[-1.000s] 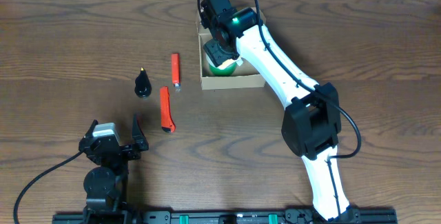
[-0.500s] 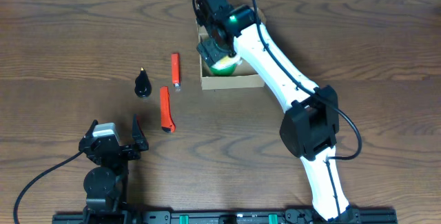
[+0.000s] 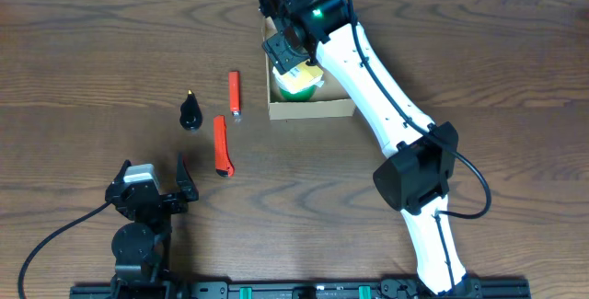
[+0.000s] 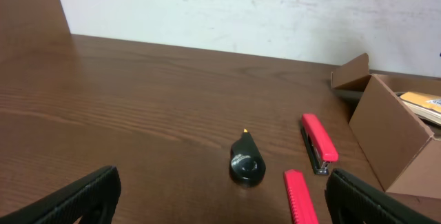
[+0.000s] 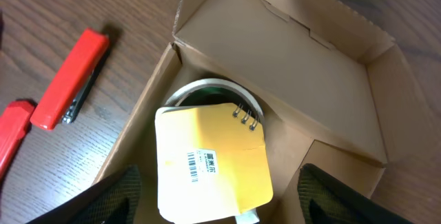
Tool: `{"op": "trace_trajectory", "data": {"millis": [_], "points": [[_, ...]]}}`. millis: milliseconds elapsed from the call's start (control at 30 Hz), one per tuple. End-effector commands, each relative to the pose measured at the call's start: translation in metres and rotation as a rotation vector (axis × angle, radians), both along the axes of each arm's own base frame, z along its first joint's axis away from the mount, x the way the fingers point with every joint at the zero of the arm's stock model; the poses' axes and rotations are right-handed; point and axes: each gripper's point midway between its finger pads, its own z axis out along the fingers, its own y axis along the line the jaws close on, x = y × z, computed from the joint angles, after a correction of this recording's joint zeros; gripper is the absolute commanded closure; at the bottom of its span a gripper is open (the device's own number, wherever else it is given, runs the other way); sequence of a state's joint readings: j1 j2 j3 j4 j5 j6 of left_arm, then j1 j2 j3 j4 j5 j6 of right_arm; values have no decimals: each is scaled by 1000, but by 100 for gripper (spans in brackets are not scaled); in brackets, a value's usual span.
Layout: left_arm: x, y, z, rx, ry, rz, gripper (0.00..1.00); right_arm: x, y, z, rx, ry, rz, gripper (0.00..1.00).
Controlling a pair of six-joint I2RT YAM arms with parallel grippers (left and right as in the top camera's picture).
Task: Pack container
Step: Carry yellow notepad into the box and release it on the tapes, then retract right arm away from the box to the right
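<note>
Right gripper [image 5: 220,186]: spread, empty, above container [image 5: 289,65].
Left gripper [image 4: 220,189]: spread, idle.
Risk: I fear notepad [image 5: 207,158], perched on roll [image 5: 207,86], blocks the lid.

The container [image 5: 275,65] is plain brown cardboard. Inside it, the notepad [image 5: 207,162] is yellow with a white barcode label and silver spiral rings, over a green roll [image 3: 296,95]. At nine o'clock from the container, the stapler [image 3: 235,92] is red with a dark underside. At seven o'clock, the second red tool [image 3: 221,144] ends in black. The teardrop piece [image 4: 247,165] is glossy black, yellow-tipped. The table [image 3: 92,51] is dark brown, wood-grained. My right arm [image 3: 368,69] is white with black joints.
</note>
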State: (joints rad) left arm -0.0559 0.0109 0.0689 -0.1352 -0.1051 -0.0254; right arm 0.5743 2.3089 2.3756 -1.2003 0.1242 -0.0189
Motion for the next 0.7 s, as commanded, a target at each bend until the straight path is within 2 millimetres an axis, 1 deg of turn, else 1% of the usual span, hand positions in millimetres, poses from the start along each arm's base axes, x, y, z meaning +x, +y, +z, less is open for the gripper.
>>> {"op": "trace_trajectory", "data": {"millis": [0,67,100,133,200,267,333,400,467,500,533,600,667], "points": [[-2,1,-16,4,48,8,5,-5,14,32,10,-75,25,27],[-2,1,-16,4,48,8,5,-2,5,52,-8,-129,0,22],[-2,1,-16,4,48,8,5,2,-3,63,-20,-161,-21,19],[-2,1,-16,4,48,8,5,4,-11,75,-27,-192,-43,17],[-2,1,-16,4,48,8,5,13,-35,101,-39,-257,-102,13],[-2,1,-16,4,48,8,5,21,-71,128,-53,-320,-182,10],[-2,1,-16,4,48,8,4,30,-118,153,-51,-368,-274,6],[-2,1,-16,4,48,8,5,37,-165,168,-29,-386,-359,2],[-2,1,-16,4,48,8,4,42,-212,174,14,-381,-452,1],[-2,1,-16,4,48,8,5,43,-235,174,37,-369,-501,1],[-2,1,-16,4,48,8,5,43,-255,171,55,-354,-542,1],[-2,1,-16,4,48,8,4,41,-297,160,93,-304,-643,1],[-2,1,-16,4,48,8,5,36,-331,147,129,-251,-724,1]]}}
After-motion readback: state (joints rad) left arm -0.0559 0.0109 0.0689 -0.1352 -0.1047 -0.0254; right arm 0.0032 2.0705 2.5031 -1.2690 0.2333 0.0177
